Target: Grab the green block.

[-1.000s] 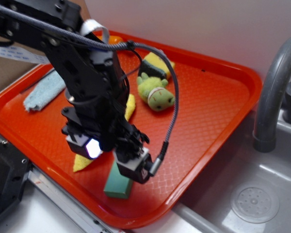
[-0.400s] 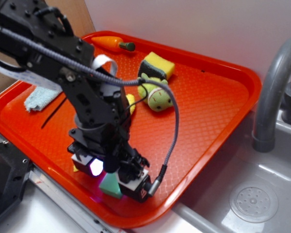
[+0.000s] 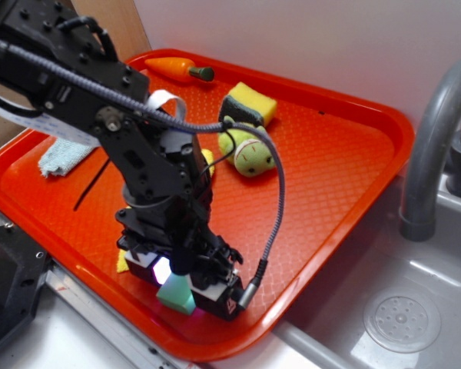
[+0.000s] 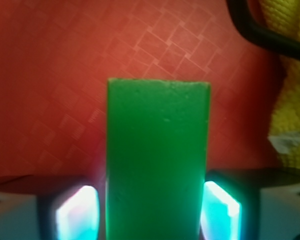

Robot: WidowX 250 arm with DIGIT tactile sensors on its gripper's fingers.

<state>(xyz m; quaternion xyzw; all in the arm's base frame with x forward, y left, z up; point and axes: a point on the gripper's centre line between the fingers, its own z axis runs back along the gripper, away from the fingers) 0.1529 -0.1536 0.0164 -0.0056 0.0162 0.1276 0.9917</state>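
Between the jaws, the green block [image 4: 157, 160] looks matt and finely pitted, like dense foam. Under it, the red tray [image 4: 60, 80] is hard plastic with an embossed diamond grid and a soft sheen. The gripper [image 3: 186, 286] is matt black plastic; its inner pads [image 4: 217, 207] are glossy and glow cyan. A braided fabric-sheathed cable [image 3: 275, 201] runs beside the jaws. Beyond them lie a fuzzy plush toy [image 3: 250, 152], a porous yellow sponge [image 3: 252, 101] and, farther off, a nubby blue cloth [image 3: 60, 157]. A yellow woven cloth [image 4: 290, 95] lies beside the jaws. The faucet [image 3: 438, 146] is smooth grey, semi-gloss; the sink [image 3: 399, 307] is smooth and pale.
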